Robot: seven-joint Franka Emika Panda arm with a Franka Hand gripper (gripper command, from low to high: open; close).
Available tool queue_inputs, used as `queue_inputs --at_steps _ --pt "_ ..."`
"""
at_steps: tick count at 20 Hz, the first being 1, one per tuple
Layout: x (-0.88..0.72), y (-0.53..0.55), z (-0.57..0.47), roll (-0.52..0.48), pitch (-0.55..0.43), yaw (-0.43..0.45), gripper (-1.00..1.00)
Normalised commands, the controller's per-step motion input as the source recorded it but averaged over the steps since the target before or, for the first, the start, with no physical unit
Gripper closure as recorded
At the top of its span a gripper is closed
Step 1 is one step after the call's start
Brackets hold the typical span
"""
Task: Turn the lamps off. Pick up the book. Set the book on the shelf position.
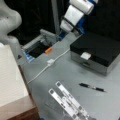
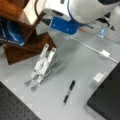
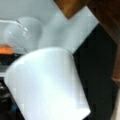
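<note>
Grey tabletop [image 1: 75, 72] mostly open mid-frame; pen [image 1: 91, 87] lower right, metal stand [image 1: 67, 101] bottom centre, black-topped box [image 1: 96, 51] right, white cable [image 1: 47, 65] across centre. Book [image 1: 10, 75] stands upright, left edge, on wooden block [image 1: 21, 110]. Wood shelf [image 2: 17, 35] upper left in a front view. Cannot tell whether gripper is visible; claw state cannot tell. Arm [image 1: 75, 15] top centre; wrist view blocked by white arm casing [image 3: 47, 85].

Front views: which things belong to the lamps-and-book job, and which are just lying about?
Job in hand:
book, standing on the shelf position
the end effector, though cannot tell whether it shows in the front views

Lying about:
pen
black-topped box
metal stand
</note>
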Motion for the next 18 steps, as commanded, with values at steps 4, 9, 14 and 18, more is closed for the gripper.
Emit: queue_inputs --at_steps 4,9,14,18 --pt "-0.4 0.01 -0.46 0.566 -0.562 -0.272 -1.0" --pt "-0.55 0.05 -0.26 0.469 -0.593 -0.219 -1.0" --pt "-0.42 0.05 -0.11 0.288 -0.454 -0.138 -1.0" --pt "-0.22 0.03 -0.14 0.151 -0.263 -0.086 -1.0"
